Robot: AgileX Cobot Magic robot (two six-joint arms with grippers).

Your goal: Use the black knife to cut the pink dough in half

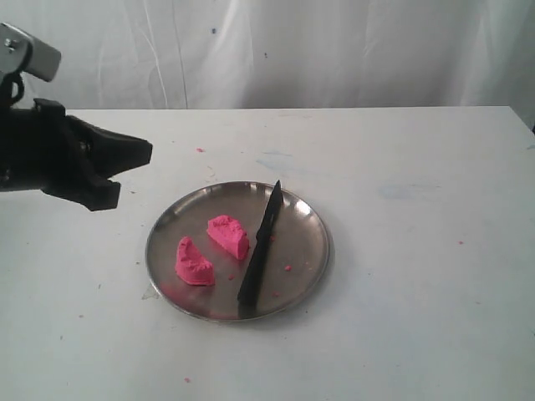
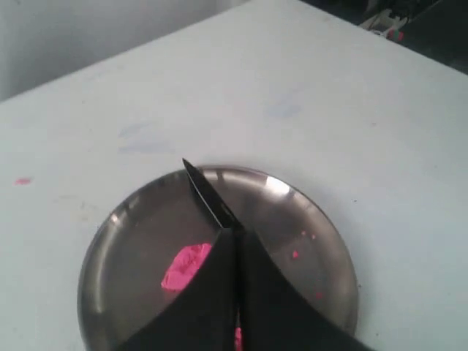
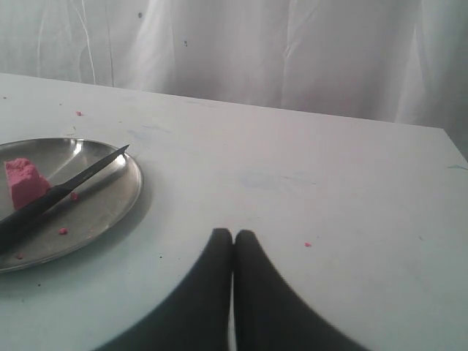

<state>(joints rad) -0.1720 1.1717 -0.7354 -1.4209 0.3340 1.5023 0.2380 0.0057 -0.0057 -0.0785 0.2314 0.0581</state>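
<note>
Jaws together, the left gripper (image 1: 144, 156) hangs left of the steel plate (image 1: 309, 242), where the black knife (image 1: 258, 247) lies beside the pink dough (image 1: 227, 236), in two chunks. Only its own wrist view shows the right gripper (image 3: 234, 235), likewise closed.

Right of steel plate (image 1: 324, 251): surface (image 1: 418, 251) bare, wide passage.
Plate middle: black knife (image 1: 259, 251) lies across it, tip at the far rim.
Plate left half: two pink dough (image 1: 228, 236) chunks, narrow gap between them.
Left side: left claw (image 1: 144, 155) hangs above the surface.
</note>
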